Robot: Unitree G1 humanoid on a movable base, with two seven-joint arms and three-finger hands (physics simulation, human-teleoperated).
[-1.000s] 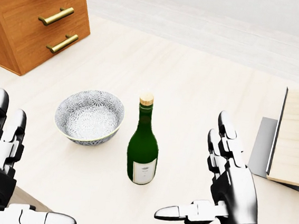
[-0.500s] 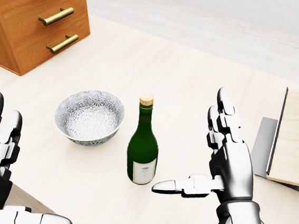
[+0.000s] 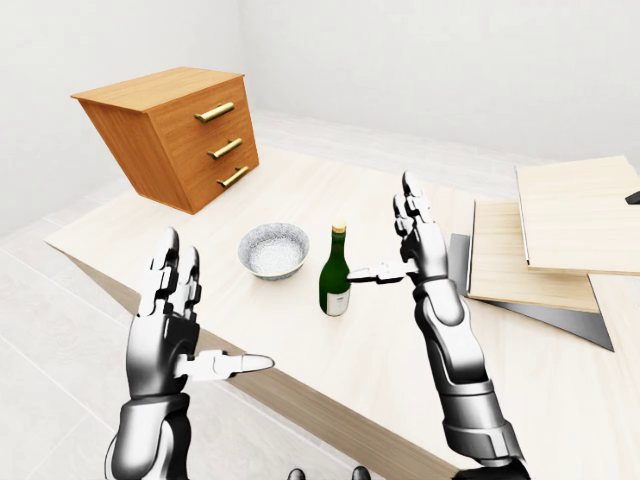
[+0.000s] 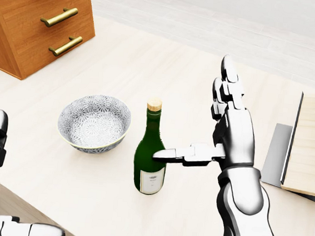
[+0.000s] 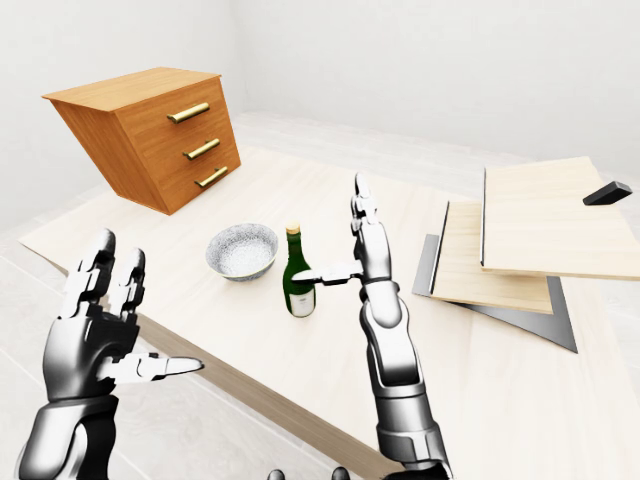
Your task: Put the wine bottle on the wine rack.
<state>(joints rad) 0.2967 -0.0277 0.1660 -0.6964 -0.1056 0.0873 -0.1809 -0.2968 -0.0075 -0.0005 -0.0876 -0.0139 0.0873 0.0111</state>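
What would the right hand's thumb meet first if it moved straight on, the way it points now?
Most likely the wine bottle: the right hand points its thumb at the bottle's shoulder, tip about touching it.

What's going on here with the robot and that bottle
The robot's right hand is open beside the green wine bottle, which stands upright on the table. Its thumb reaches across the bottle's shoulder, but the fingers are not closed round it. The left hand hovers open off the table's near edge. A patterned bowl sits just left of the bottle.
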